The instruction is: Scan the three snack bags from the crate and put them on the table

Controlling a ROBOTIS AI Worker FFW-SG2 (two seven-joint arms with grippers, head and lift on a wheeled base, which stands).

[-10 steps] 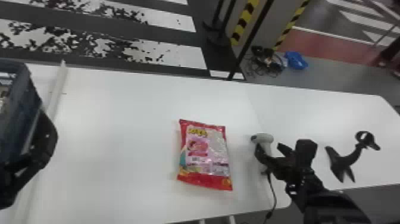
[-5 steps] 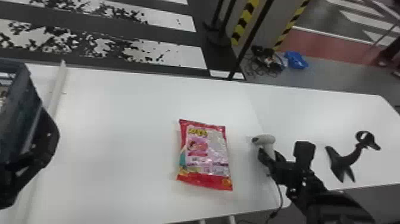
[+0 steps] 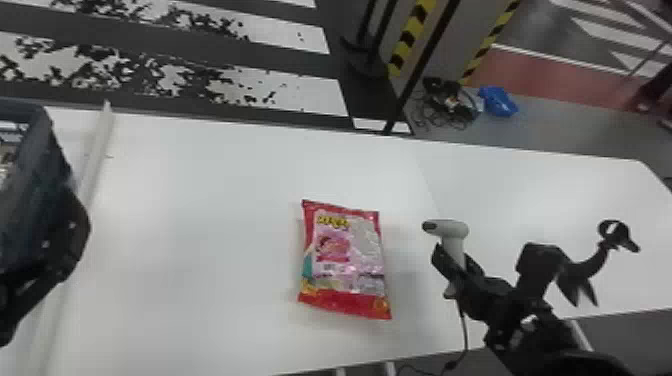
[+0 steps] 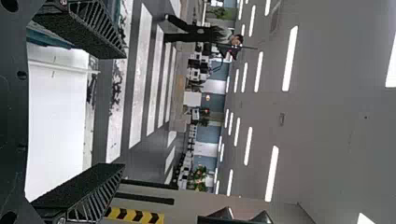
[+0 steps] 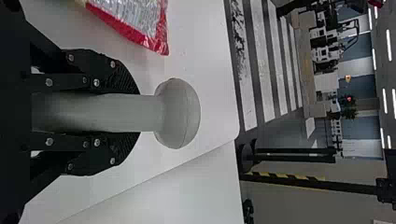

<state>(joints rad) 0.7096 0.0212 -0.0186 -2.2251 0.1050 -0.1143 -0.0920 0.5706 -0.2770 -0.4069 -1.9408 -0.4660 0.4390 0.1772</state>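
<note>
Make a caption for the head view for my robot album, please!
The robot's right fingers grip a scanner beside a red snack bag lying on the white table.

No words or numbers legible. On the snack bag (image 3: 350, 250) on the table (image 3: 200, 225), yellow-and-dark lettering near the far end and finer print nearer, both unreadable.

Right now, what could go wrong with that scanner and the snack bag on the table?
The scanner could snag: its cord runs down past the near edge of the table. The snack bag has a shiny wrapper, so glare might spoil a scan. And the right gripper holds the scanner by a smooth, rounded handle, which could perhaps twist or slip.
</note>
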